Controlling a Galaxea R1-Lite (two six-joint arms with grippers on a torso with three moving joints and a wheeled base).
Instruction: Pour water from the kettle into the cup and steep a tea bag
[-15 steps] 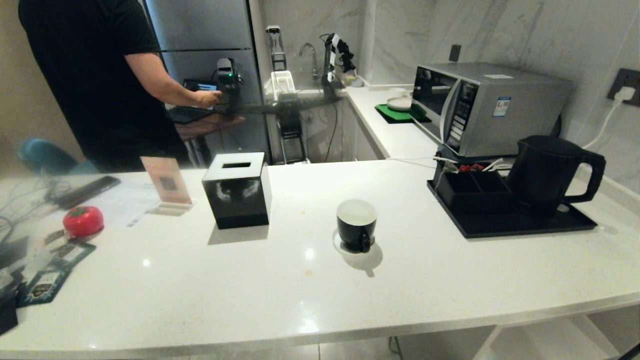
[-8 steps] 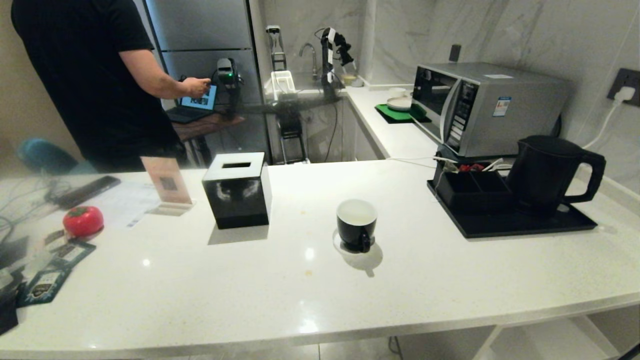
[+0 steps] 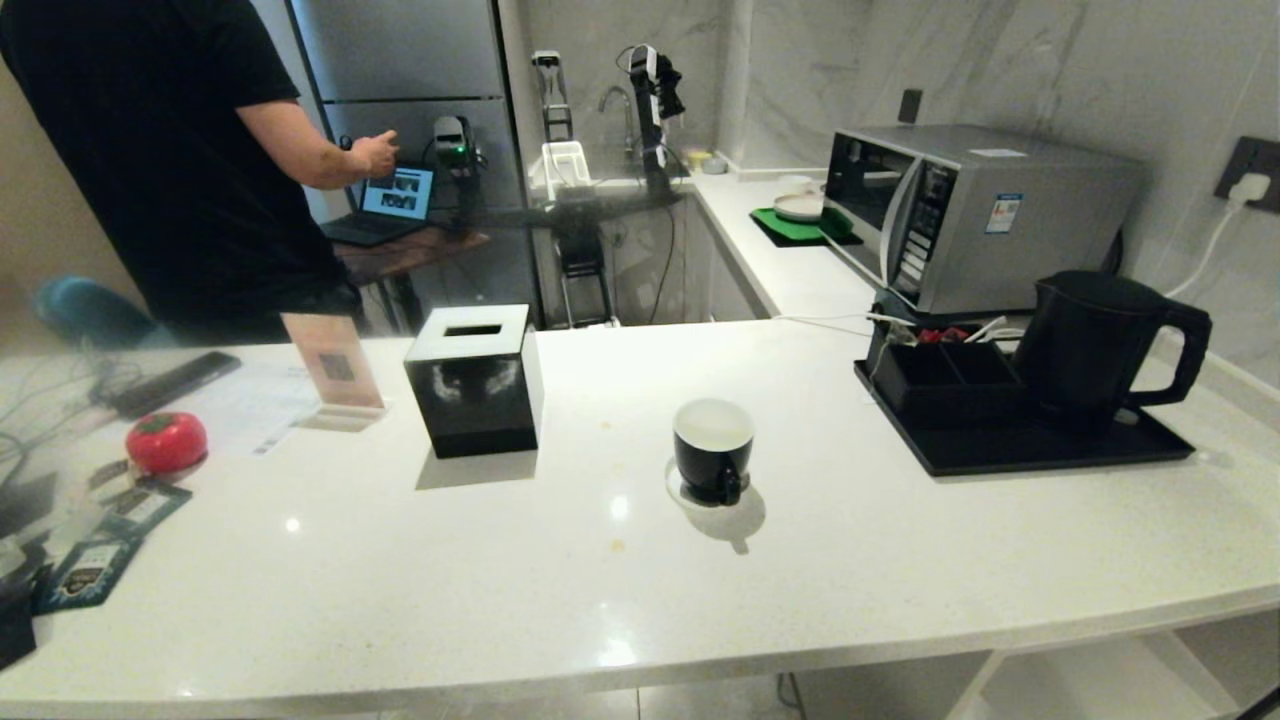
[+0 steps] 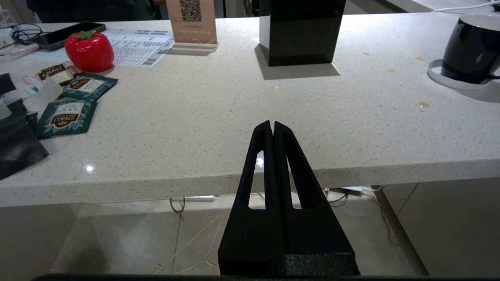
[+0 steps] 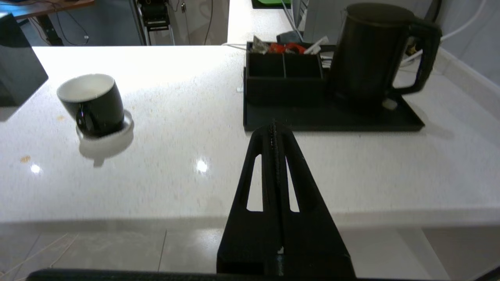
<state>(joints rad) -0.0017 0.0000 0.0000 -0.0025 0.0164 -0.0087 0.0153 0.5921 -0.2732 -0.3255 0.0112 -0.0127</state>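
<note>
Surface: white speckled stone, curved front edge.

Kettle: matte black, upright, on black tray nr right end of surface; loop handle faces right edge, spout side toward organizer just beside it on same tray.

Cup: black, white inside, on white coaster, mid-surface, handle toward front edge. Well apart from kettle, to its left.

Tea bag: not made out. Teal packets at left front corner.

R pincer: shut, empty, out past front edge, pointing at tray's front rim; kettle lies ahead and slightly right of it, long axis vertical. R arm is plainly the nearer one, so kettle grab prob. falls to it; needs to spread first, then reach handle.

L pincer: shut, empty, at front edge, left-centre; cup ahead to its right.

Views: head view shows neither arm; wrist views do. R wrist view shows sachets behind organizer. L wrist view shows packets, red strawberry-like thing.

Person in black at back left, apart from surface.
</note>
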